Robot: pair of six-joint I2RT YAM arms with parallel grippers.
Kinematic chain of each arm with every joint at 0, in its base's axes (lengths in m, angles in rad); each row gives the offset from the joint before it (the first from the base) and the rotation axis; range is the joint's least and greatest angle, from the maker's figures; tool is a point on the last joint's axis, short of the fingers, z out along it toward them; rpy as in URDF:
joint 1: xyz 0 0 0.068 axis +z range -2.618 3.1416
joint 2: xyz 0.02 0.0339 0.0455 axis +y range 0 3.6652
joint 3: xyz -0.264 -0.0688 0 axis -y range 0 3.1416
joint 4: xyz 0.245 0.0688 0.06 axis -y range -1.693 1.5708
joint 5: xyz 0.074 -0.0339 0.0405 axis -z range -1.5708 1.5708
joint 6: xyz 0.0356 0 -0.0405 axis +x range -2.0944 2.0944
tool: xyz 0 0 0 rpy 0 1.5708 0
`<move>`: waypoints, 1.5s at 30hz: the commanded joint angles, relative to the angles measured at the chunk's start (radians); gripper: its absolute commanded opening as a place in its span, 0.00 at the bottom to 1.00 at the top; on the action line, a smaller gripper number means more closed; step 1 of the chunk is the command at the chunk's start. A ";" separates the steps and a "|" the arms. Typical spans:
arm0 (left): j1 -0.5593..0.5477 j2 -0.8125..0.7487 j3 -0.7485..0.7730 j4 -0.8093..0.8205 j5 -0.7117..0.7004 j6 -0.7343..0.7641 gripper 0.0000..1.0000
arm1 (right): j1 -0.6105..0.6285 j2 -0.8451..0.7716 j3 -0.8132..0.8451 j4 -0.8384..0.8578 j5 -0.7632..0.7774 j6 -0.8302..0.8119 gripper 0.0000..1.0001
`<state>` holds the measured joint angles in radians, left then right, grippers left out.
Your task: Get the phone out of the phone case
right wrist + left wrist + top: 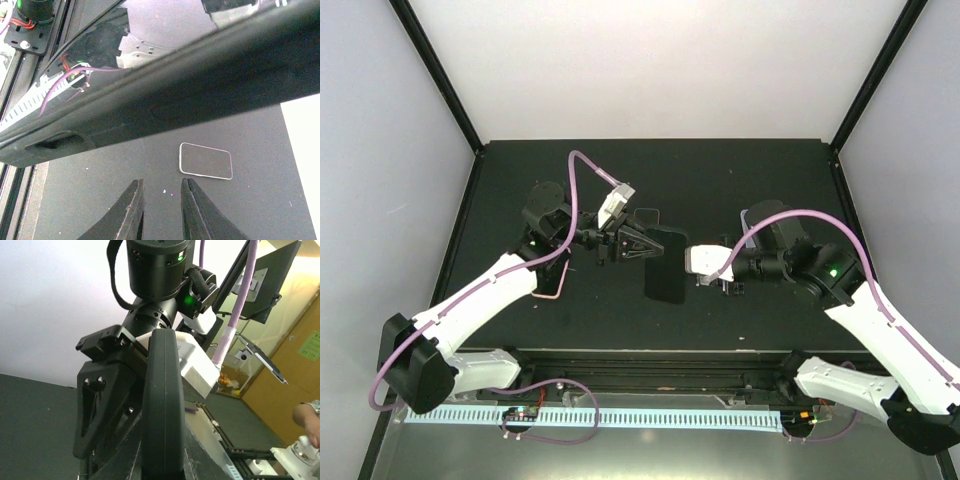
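While the left end effector (645,248) is clamped shut on the left edge of the phone case (667,268), holding it near the middle of the worktop (740,170) and, by the look of it, raised clear of the surface, nothing I can see says the phone has come out. The right end effector (161,186) sits just to the right of the case. Its jaws are a narrow slit apart with nothing between them, and they reach below the case's long edge without gripping it. In the left wrist view the case stands edge-on between the fingers as one dark rounded slab. I cannot pick the phone out from its shell, so I judge it still seated inside. The hold is made; the prising apart and the lift-out are left. Counting up, there are two arms and one dark case in hand. One flat light-rimmed rectangle (206,161) lies on the worktop beyond it, and one pink-edged flat thing (552,283) lies under the left arm. What those two are I cannot tell.
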<state>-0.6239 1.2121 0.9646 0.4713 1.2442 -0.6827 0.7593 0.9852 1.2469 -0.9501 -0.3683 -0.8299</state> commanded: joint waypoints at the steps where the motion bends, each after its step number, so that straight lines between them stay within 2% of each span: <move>1: -0.007 -0.006 0.043 0.040 0.025 -0.001 0.02 | -0.002 -0.024 -0.044 0.070 0.038 0.077 0.21; 4: -0.007 -0.003 0.049 -0.002 -0.004 0.036 0.02 | -0.011 -0.072 -0.094 0.104 0.042 0.150 0.21; 8: -0.008 -0.034 0.025 -0.086 -0.161 0.089 0.02 | -0.073 -0.136 -0.157 0.151 -0.046 0.274 0.22; 9: -0.007 -0.051 0.004 -0.092 -0.208 0.097 0.02 | -0.076 -0.137 -0.165 0.157 -0.060 0.301 0.25; 10: -0.009 -0.070 -0.016 -0.097 -0.268 0.105 0.02 | -0.078 -0.134 -0.177 0.163 -0.082 0.325 0.37; 12: -0.008 -0.103 -0.056 -0.116 -0.380 0.121 0.02 | -0.077 -0.112 -0.198 0.179 -0.153 0.362 0.49; 15: -0.008 -0.149 -0.083 -0.155 -0.511 0.143 0.02 | -0.077 -0.056 -0.196 0.193 -0.225 0.389 0.54; 19: -0.007 -0.188 -0.096 -0.176 -0.582 0.159 0.02 | -0.077 0.036 -0.164 0.201 -0.311 0.393 0.54; 27: 0.029 -0.209 -0.026 -0.367 -0.476 0.286 0.02 | -0.077 0.214 -0.083 0.157 -0.517 0.338 0.47; 32: 0.080 -0.232 -0.057 -0.351 -0.380 0.265 0.02 | -0.077 0.276 -0.052 0.126 -0.620 0.310 0.47; 36: 0.129 -0.251 -0.073 -0.355 -0.324 0.236 0.01 | -0.077 0.262 -0.042 0.121 -0.633 0.327 0.47; 39: 0.172 -0.271 -0.103 -0.291 -0.287 0.170 0.02 | -0.077 0.246 -0.037 0.134 -0.598 0.373 0.47; 43: 0.211 -0.284 -0.174 -0.083 -0.242 0.006 0.02 | -0.077 0.218 -0.045 0.127 -0.590 0.397 0.55; 45: 0.222 -0.268 -0.195 0.017 -0.204 -0.071 0.02 | -0.077 0.199 -0.057 0.139 -0.583 0.421 0.56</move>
<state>-0.4290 0.9436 0.7933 0.2276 0.9592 -0.5842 0.6819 1.2316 1.1824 -0.8165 -0.9230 -0.4576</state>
